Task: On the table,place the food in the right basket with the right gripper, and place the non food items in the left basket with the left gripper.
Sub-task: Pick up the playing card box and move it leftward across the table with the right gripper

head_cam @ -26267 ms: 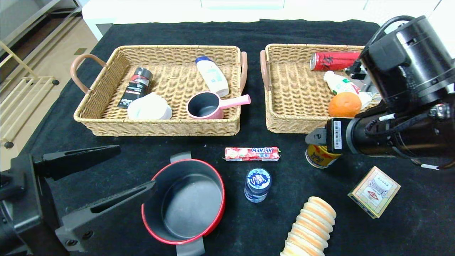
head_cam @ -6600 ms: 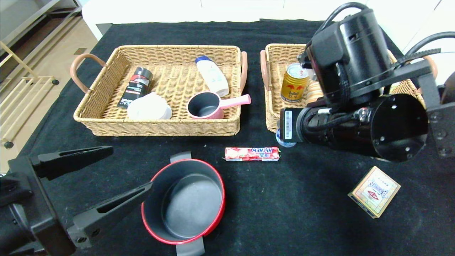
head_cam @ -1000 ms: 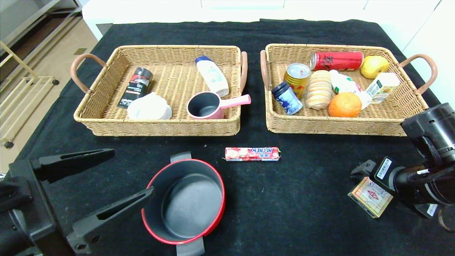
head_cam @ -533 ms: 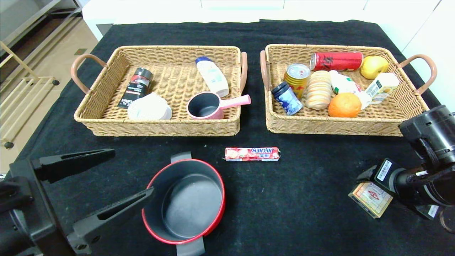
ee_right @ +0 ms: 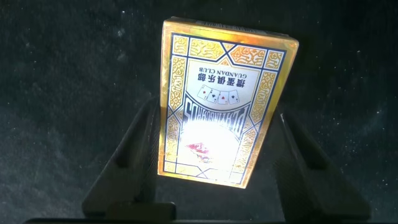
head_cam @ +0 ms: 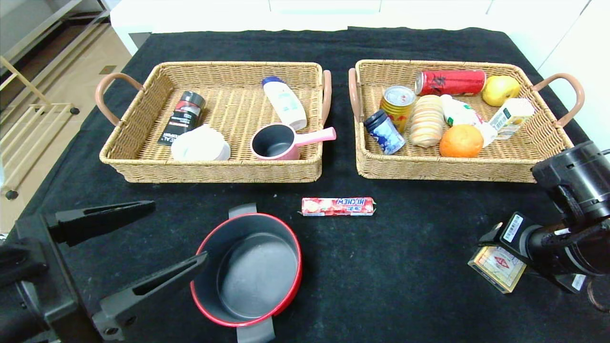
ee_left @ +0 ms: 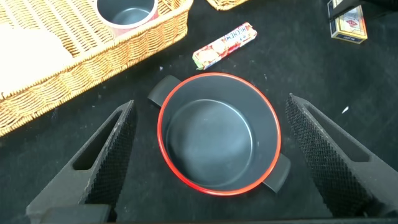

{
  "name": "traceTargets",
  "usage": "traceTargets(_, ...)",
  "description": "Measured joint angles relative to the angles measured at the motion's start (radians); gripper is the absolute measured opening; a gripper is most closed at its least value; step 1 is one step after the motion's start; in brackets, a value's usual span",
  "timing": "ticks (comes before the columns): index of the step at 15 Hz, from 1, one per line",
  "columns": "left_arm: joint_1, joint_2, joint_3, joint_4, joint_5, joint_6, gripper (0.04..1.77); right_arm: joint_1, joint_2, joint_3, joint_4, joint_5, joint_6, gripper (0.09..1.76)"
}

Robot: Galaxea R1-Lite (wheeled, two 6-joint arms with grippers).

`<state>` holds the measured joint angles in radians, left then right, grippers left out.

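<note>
Presently, the right gripper (ee_right: 214, 165) is seen at the near right of the surface (head_cam: 410, 267), its 2 fingers open around the long sides of the flat beige card box (head_cam: 495, 269), which lies flat on the cloth. In the right wrist view the box (ee_right: 221, 102) lies between both fingers, its printed face toward the camera.

The left gripper (head_cam: 128, 247) is held at the near left with its 2 slotted fingers spread wide and nothing between them, just beside the red pot (head_cam: 248, 271). The pot (ee_left: 219, 134) stands upright on the cloth.

The Hi-Chew stick (head_cam: 338, 206) lies flat on the cloth between the pot and the baskets.

In the right basket (head_cam: 457, 166) the gold can (head_cam: 397, 105), the blue-lidded jar (head_cam: 384, 132) and the biscuit stack (head_cam: 427, 120) are recorded, beside an orange (head_cam: 461, 141) and a red can (head_cam: 450, 82). In the left basket (head_cam: 209, 170) a pink saucepan (head_cam: 281, 141) is noted among other items.
</note>
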<state>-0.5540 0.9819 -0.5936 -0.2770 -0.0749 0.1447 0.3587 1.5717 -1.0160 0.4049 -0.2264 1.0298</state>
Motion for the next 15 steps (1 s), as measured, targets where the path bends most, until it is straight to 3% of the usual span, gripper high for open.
traceTargets(10, 0.0, 0.005, 0.001, 0.008, 0.0, 0.001, 1.72, 0.064, -0.063, -0.005, 0.01, 0.003, -0.004, 1.07)
traceTargets(15, -0.001, 0.006, 0.003, 0.008, 0.0, 0.004, 1.72, 0.129, -0.117, -0.032, 0.09, -0.014, -0.029, 1.07)
